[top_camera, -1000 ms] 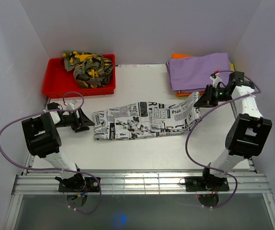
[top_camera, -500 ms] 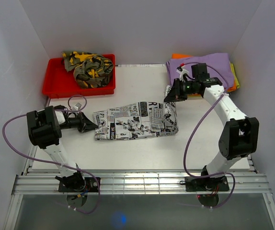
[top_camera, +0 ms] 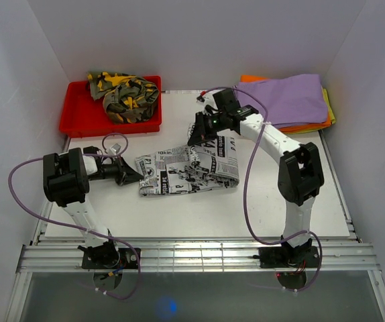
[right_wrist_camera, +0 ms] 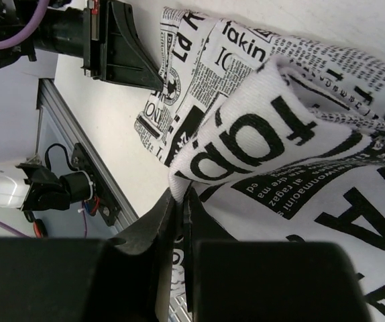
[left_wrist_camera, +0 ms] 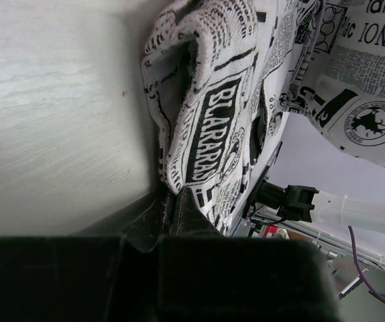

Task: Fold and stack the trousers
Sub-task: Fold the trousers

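Note:
The newspaper-print trousers (top_camera: 186,173) lie mid-table, their right end lifted and doubled back over the rest. My right gripper (top_camera: 196,139) is shut on that raised end, and the wrist view shows its jaws (right_wrist_camera: 179,196) pinching a fold of the printed cloth (right_wrist_camera: 286,127). My left gripper (top_camera: 137,178) is at the trousers' left edge, shut on the hem. In its wrist view the fingertips (left_wrist_camera: 169,196) bite the bunched cloth (left_wrist_camera: 209,121). In the right wrist view the left gripper (right_wrist_camera: 122,57) sits at the top left.
A red tray (top_camera: 78,126) at the back left holds crumpled camouflage trousers (top_camera: 125,94). A folded purple garment (top_camera: 290,100) lies on orange cloth (top_camera: 313,125) at the back right. White walls enclose three sides, and a metal rail (top_camera: 199,255) runs along the near edge.
My right gripper has swept left from the table's right side, dragging the trousers' right end over the rest. My left gripper moved in and closed on the left edge.

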Robot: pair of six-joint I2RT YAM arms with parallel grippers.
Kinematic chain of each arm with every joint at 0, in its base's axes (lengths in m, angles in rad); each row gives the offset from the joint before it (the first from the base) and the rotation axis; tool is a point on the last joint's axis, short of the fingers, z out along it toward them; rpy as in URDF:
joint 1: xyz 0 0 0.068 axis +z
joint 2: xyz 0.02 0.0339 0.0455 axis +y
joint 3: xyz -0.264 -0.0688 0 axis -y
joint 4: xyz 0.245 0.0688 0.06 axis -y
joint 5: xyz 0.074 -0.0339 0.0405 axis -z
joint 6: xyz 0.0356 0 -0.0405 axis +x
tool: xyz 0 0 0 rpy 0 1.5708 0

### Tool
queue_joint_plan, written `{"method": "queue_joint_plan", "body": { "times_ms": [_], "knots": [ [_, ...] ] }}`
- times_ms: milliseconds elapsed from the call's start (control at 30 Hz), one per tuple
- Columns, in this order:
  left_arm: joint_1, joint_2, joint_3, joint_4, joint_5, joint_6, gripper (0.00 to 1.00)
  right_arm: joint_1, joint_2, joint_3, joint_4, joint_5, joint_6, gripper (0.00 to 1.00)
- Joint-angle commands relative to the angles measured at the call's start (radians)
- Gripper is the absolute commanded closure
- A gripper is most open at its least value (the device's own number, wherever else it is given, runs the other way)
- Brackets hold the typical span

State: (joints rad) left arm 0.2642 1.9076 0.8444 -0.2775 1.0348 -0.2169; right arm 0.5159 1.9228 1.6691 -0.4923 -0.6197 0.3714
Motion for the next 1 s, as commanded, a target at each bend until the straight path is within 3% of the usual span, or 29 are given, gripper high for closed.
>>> {"method": "queue_joint_plan", "body": {
  "times_ms": [0, 467, 967],
  "knots": [
    [-0.045, -0.019, -0.042, 0.063, -0.107, -0.021, 1.0, 0.045, 0.077, 0.086, 0.043, 0.025, 0.038, 0.92],
    [-0.151, -0.016, -0.061, 0.112, -0.191, -0.068, 1.0, 0.184, 0.238, 0.231, 0.084, 0.052, 0.107, 0.92],
    [-0.186, 0.001, -0.053, 0.13, -0.278, -0.099, 1.0, 0.276, 0.277, 0.236, 0.104, 0.034, 0.192, 0.92]
  ]
}}
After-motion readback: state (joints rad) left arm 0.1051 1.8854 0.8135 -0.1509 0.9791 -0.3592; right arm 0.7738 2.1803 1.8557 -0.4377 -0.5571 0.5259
